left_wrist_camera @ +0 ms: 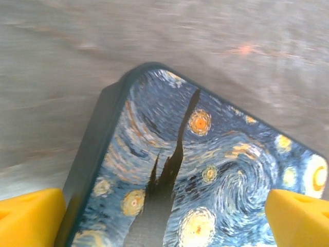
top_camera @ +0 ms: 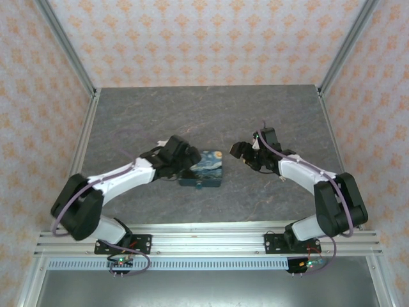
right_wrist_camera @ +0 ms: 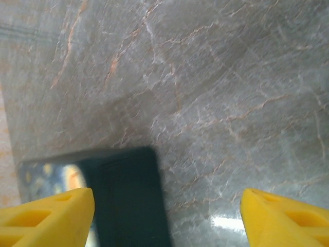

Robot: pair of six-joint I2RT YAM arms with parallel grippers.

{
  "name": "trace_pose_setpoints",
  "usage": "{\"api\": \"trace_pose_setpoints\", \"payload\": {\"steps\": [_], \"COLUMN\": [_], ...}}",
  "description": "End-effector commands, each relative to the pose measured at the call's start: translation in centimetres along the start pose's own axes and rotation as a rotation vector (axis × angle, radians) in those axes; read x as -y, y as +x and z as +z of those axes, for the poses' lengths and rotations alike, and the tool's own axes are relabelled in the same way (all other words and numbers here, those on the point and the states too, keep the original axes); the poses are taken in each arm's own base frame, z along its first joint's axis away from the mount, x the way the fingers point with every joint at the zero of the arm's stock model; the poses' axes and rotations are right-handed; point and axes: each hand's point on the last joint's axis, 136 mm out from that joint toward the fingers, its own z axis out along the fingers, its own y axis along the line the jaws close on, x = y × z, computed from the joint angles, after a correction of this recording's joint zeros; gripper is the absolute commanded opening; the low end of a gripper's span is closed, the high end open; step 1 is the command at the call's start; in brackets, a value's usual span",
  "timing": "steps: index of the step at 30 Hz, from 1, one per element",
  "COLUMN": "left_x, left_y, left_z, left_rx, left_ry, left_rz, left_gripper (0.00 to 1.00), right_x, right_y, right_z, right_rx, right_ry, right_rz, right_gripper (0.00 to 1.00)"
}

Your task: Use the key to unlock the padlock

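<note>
The box (left_wrist_camera: 205, 170) looks glossy, the table (top_camera: 211, 115) smooth stone, the fingers (left_wrist_camera: 31, 218) plastic.

Box (left_wrist_camera: 216, 170) cut off at frame bottom, blurred from right wrist, partly under left claw (top_camera: 187, 160)

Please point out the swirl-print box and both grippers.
Blue-and-yellow swirl-print box with teal sides (top_camera: 209, 165): top external view, on its lid.
Left gripper (left_wrist_camera: 165, 206): left wrist view, midway between its yellow jaws.
Right gripper (right_wrist_camera: 167, 200): right wrist view, midway between its yellow jaws.

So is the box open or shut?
Shut, it seems: the box shows its painted top flush on teal sides, no gap.
</note>
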Motion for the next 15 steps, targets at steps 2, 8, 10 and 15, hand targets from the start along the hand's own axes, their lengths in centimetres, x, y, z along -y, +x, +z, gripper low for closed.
{"api": "trace_pose_setpoints", "payload": {"steps": [2, 8, 10, 15], "left_x": [4.4, 3.7, 3.4, 2.7], "left_y": [-1.7, -2.6, -2.7, -2.9], "left_z": [-0.1, -0.3, -0.2, -0.4], "left_rx": [0.064, 0.091, 0.088, 0.094], "left_ry": [0.087, 0.031, 0.020, 0.009], "left_rz": [0.005, 0.093, 0.110, 0.136], "left_gripper": [1.00, 1.00, 1.00, 1.00], "right_x": [-0.1, 1.3, 1.6, 1.0], "right_y": [1.3, 2.0, 2.0, 1.0], "right_z": [-1.5, -1.8, -1.7, -1.3], "right_rx": [0.004, 0.031, 0.038, 0.060], "right_ry": [-0.023, 0.008, 0.020, 0.010], "right_rz": [0.028, 0.068, 0.082, 0.111], "right_gripper": [0.72, 0.67, 0.65, 0.58]}}
